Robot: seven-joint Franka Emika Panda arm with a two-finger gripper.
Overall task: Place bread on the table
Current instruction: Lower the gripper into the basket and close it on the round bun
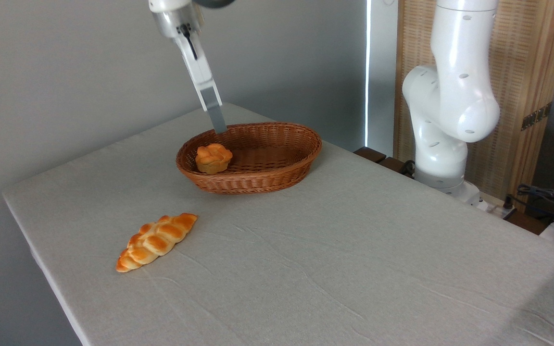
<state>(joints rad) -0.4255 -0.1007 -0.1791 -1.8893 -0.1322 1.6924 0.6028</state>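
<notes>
Bread in the basket, claw poised above it.

You have the small round orange-golden bun with a cracked domed top [214, 158] sitting at the left end of the brown oval wicker basket [277, 177], its lower part hidden by the near rim. Your claw [219, 126] hangs over the basket's far rim, above and just behind the bun, not touching it. You see it edge-on, so only one long grey finger [208, 96] shows; whether it is released or clenched you cannot tell, and its upper body is cut off by the top edge. On the light grey-beige cloth-covered bench [354, 250], well apart from the basket, lies a long braided golden loaf [157, 241]. Your white arm's base [443, 144] stands off the bench's right-hand edge.
</notes>
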